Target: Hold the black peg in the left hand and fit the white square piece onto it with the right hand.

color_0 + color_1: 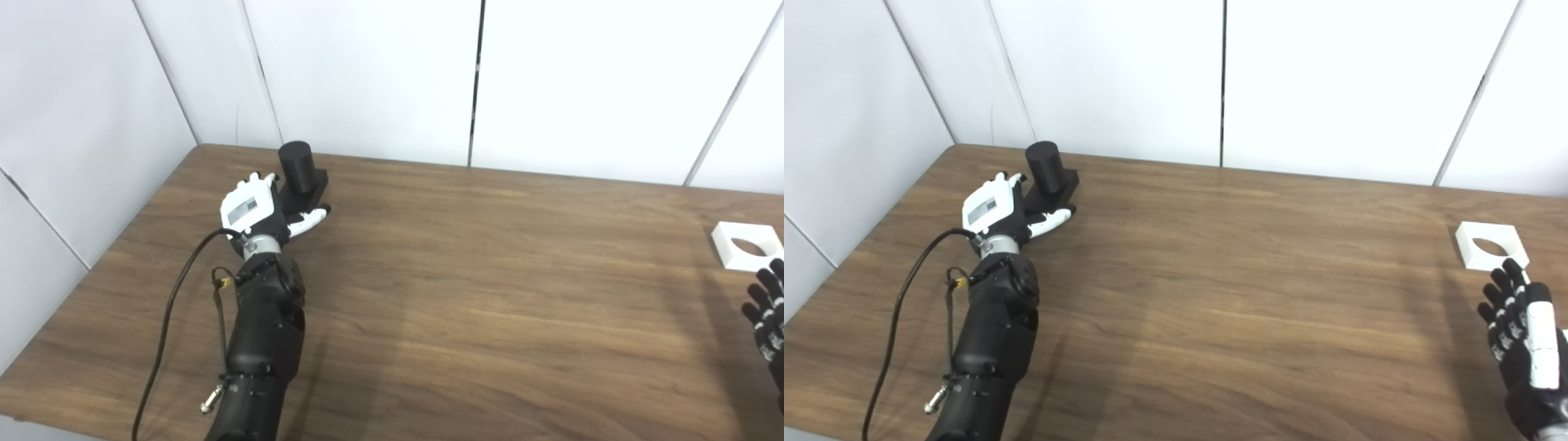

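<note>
Black peg (1044,165), an upright cylinder on a square base, at the far left of the wooden surface (1243,294). Left robot hand (998,211) reaches its base, fingers spread at its near side, not clasped around it. White square piece (1491,246) lies flat, far right. Right robot hand (1519,331), fingers extended and apart, holds nothing just before it.

The wooden table (1213,294) carries the black peg (1047,171) far left; the white square piece (1488,246) far right.
</note>
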